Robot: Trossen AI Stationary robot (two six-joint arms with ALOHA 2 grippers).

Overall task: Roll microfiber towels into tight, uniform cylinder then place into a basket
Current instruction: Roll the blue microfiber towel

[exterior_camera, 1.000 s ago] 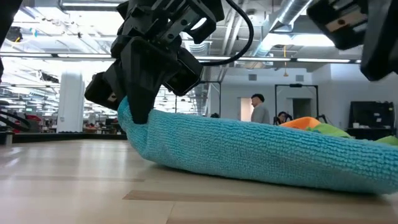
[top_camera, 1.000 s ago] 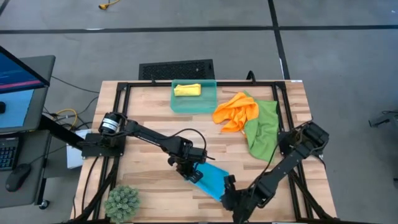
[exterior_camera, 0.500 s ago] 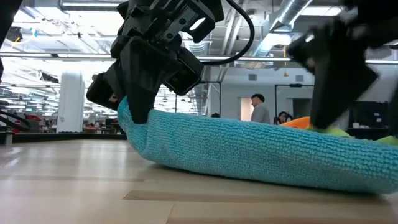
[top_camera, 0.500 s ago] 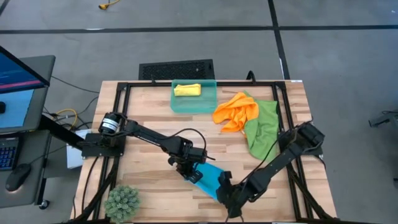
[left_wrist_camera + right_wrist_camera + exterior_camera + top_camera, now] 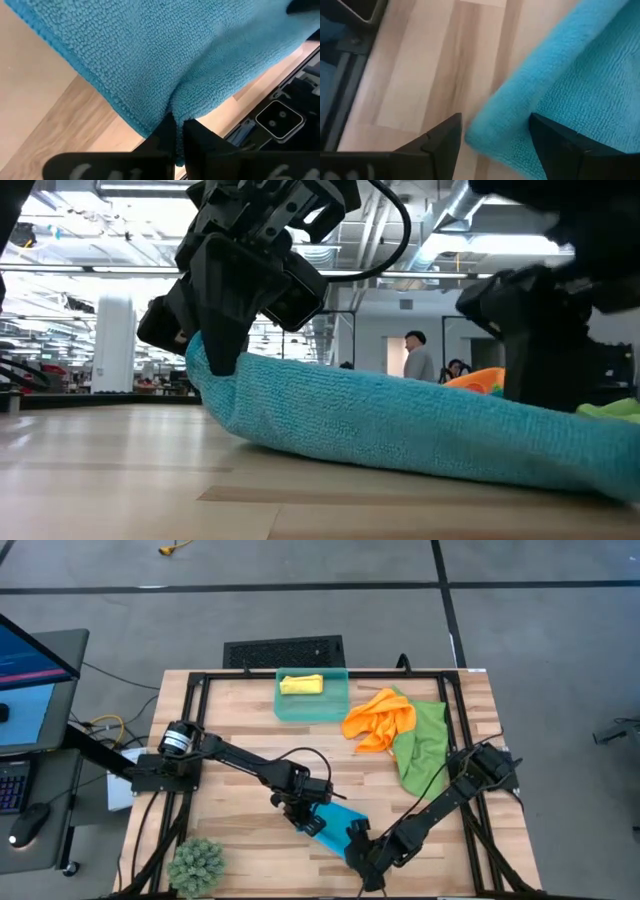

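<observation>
The blue towel, folded into a long band, lies slantwise on the table near its front edge. My left gripper is shut on the towel's far-left end. My right gripper is open at the towel's near-right end, which lies between its two fingers. The teal basket stands at the table's far edge and holds the rolled yellow towel. The orange towel lies crumpled, partly on the green towel, at the far right. My left gripper pinches a bunched fold at the blue towel's far-left end between its two fingers. The fingers come from above, slanting down. That end is raised a little; the rest of the towel lies on the table. My right gripper stands astride the towel's other end; I cannot tell whether it touches it.
A black grate lies beyond the table's far edge, behind the basket. A green plant stands at the near left corner. Bare wood shows left of the basket. A person stands in the room behind.
My right gripper has come down and opened wider at the blue towel's near-right end, and now stands over it. My left gripper and the towel have kept still.
</observation>
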